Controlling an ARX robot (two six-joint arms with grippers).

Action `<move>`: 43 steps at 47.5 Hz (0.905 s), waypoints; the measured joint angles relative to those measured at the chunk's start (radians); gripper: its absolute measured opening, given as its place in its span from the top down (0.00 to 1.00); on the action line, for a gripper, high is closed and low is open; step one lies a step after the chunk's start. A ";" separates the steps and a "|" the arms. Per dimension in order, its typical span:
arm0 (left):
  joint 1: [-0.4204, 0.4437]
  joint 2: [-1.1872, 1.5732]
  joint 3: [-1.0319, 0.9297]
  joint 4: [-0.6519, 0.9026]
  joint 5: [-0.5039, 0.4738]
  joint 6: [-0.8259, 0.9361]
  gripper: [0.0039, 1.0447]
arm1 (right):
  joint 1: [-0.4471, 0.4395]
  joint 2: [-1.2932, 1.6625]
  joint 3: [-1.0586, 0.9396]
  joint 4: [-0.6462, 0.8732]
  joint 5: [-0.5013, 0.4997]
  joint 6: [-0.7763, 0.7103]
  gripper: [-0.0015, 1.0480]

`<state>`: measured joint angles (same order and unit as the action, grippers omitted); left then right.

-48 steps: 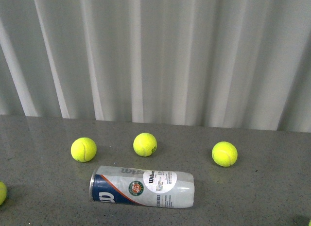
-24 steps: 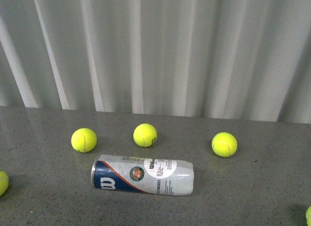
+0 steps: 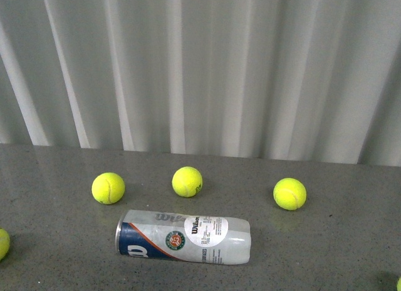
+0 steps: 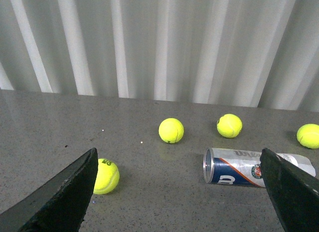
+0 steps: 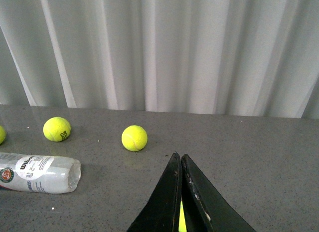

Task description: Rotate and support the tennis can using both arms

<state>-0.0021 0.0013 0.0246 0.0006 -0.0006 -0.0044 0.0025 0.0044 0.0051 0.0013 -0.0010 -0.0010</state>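
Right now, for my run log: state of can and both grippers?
tennis can: lying on table, untouched | left gripper: open, off can | right gripper: shut, off can

left gripper [image 4: 178,152]: we see two black fingers [image 4: 65,197], spread wide, over the table.
can [image 4: 244,168]: it lies on its side on the table, with the metal-rimmed end turned toward us. We see a blue-and-white label with an orange stripe. One finger hides part of its middle.
nearest ball [image 4: 106,176]: yellow, on the table just beside the tip of the other finger.
middle balls: we count two, one [image 4: 171,130] and another [image 4: 229,125], beyond the can and apart from it.
fourth ball [image 4: 309,135]: past the can's far end, at the picture's edge.
table [image 4: 50,122]: grey and speckled.
backdrop [image 4: 149,42]: white vertical folds behind the table.
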 joint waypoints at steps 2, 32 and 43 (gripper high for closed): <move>0.000 0.000 0.000 0.000 0.000 0.000 0.06 | 0.000 0.000 0.000 0.000 0.000 0.000 0.96; 0.128 1.210 0.428 0.466 0.578 -0.319 0.06 | 0.000 0.000 0.000 -0.001 0.000 -0.001 0.07; 0.097 1.665 0.636 0.641 0.695 -0.351 0.06 | 0.000 0.000 0.000 -0.001 0.000 -0.001 0.07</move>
<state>0.0952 1.6665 0.6609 0.6415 0.6941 -0.3550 0.0025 0.0040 0.0051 0.0006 -0.0010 -0.0021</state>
